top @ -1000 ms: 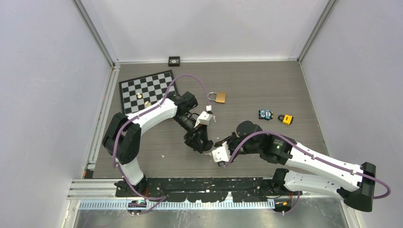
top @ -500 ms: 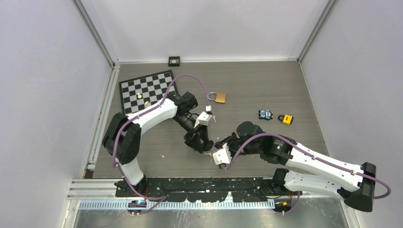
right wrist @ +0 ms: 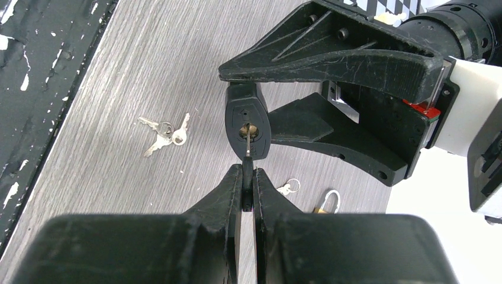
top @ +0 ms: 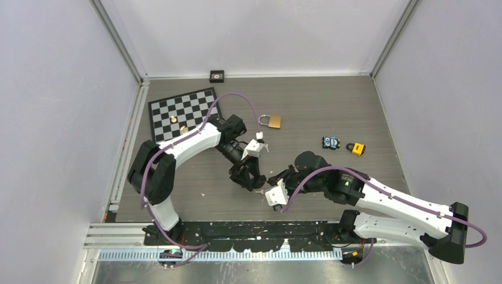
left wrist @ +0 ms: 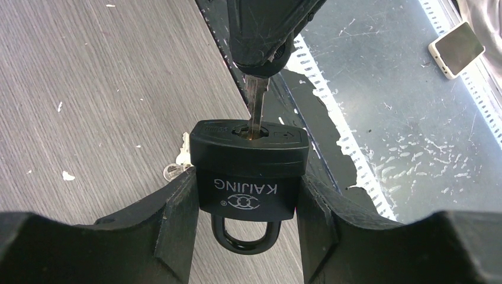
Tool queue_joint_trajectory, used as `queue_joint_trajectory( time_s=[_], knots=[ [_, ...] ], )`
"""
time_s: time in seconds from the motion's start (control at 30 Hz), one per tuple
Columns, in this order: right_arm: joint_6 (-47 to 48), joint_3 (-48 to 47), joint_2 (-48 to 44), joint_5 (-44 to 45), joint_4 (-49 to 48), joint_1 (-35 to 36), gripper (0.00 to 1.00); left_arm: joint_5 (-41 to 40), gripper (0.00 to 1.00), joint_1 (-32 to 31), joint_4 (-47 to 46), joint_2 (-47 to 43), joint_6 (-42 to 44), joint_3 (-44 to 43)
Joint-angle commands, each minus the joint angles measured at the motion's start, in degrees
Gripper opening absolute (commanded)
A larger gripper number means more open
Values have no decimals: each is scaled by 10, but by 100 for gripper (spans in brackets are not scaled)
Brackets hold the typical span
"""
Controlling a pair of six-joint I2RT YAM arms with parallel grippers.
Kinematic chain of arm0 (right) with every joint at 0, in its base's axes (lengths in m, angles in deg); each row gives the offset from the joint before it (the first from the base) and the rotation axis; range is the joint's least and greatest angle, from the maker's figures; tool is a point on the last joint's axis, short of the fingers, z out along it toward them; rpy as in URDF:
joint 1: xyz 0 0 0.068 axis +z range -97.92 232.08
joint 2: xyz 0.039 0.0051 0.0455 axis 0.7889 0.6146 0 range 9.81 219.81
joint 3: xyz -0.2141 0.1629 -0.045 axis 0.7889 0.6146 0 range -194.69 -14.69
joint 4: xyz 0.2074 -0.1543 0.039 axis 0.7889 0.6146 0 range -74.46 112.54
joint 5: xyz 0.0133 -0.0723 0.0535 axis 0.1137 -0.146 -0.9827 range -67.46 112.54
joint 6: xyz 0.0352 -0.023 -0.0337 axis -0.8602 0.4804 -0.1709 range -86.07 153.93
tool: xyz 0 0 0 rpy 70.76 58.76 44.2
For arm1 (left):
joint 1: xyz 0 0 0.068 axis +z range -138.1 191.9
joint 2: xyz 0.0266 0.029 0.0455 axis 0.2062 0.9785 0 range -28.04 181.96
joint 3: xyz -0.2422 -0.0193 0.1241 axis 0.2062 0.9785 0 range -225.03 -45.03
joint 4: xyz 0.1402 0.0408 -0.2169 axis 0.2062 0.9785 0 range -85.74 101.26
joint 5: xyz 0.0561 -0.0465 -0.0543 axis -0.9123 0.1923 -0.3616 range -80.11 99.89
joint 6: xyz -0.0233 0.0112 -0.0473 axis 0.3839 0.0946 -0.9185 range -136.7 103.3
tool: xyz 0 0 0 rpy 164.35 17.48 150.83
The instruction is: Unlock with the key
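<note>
Two white robot arms meet over the near middle of a grey wood-grain bench (top: 331, 100). The left pincer (left wrist: 247, 204) is partly closed and grips a black padlock (left wrist: 248, 160) by its two flat sides, one finger pressed against each. The padlock is held in the air above the bench near its front edge. Its shackle points back toward the left wrist and its keyhole end faces the other arm.

The right pincer (right wrist: 248, 183) is closed almost fully on the dark head of a key (right wrist: 246, 147). The metal blade of the key runs straight out from between the fingers, and its tip sits in the keyhole at the centre of the padlock's end face. Part of the blade shows between the padlock and the fingers.

On the bench below lies a small bunch of spare keys (right wrist: 164, 131). Farther back a brass padlock (top: 273, 121) lies on its side with a key beside it. A black-and-white checkerboard (top: 177, 112) lies at the far left, with two small pieces on it. To the right, well apart from the arms, are a small blue object (top: 331, 142) and a small yellow one (top: 356, 148).
</note>
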Motion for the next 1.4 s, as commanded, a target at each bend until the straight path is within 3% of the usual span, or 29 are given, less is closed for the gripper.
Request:
queue_joint_trajectory(
  time_s=[0.0, 0.33, 0.67, 0.9, 1.37],
  knots=[
    [20, -3, 4, 25, 17, -1, 1, 100, 0, -5, 36, -27, 7, -16],
    [73, 10, 9, 74, -2, 2, 1, 92, 0, -6, 37, -24, 3, -20],
    [-12, -55, 27, 10, 61, 3, 0, 62, 0, -9, -15, -33, -43, -9],
    [-40, -80, 48, 16, 77, 6, 1, 43, 0, -10, -73, -43, -103, 9],
    [-17, -21, 47, 81, 0, 32, 1, 60, 0, -7, -99, -33, -147, 8]
  ],
)
